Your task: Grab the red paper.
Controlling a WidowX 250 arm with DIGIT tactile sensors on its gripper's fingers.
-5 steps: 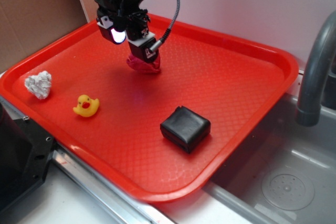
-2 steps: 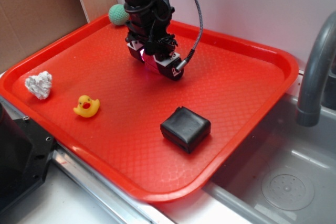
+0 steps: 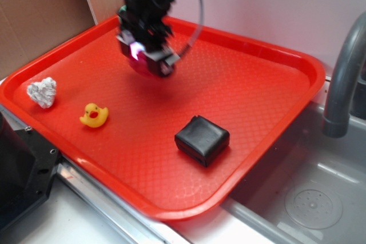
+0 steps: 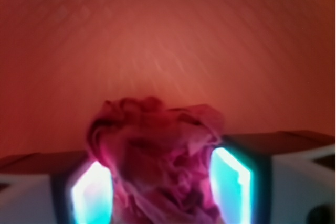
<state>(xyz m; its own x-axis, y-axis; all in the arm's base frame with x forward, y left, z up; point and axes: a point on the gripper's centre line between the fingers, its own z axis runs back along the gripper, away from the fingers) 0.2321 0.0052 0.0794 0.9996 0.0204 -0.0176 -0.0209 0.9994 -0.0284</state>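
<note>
The red paper (image 4: 157, 140) is a crumpled crimson wad wedged between the two glowing fingers (image 4: 231, 182) in the wrist view. My gripper (image 4: 160, 182) is shut on it, one pad on each side. In the exterior view the gripper (image 3: 146, 61) hangs over the back-left part of the red tray (image 3: 286, 118), blurred by motion. Only a dark crimson edge of the red paper (image 3: 139, 68) shows under it. Whether the wad still touches the tray surface is unclear.
On the tray lie a white paper wad (image 3: 43, 92) at the left, a yellow rubber duck (image 3: 94, 115) beside it, and a black box (image 3: 202, 139) nearer the front. A grey faucet (image 3: 343, 78) and sink (image 3: 309, 198) stand to the right.
The gripper came down around the red paper and shut on it. It has hardly moved sideways with the wad in it. Nothing else on the tray has moved.
</note>
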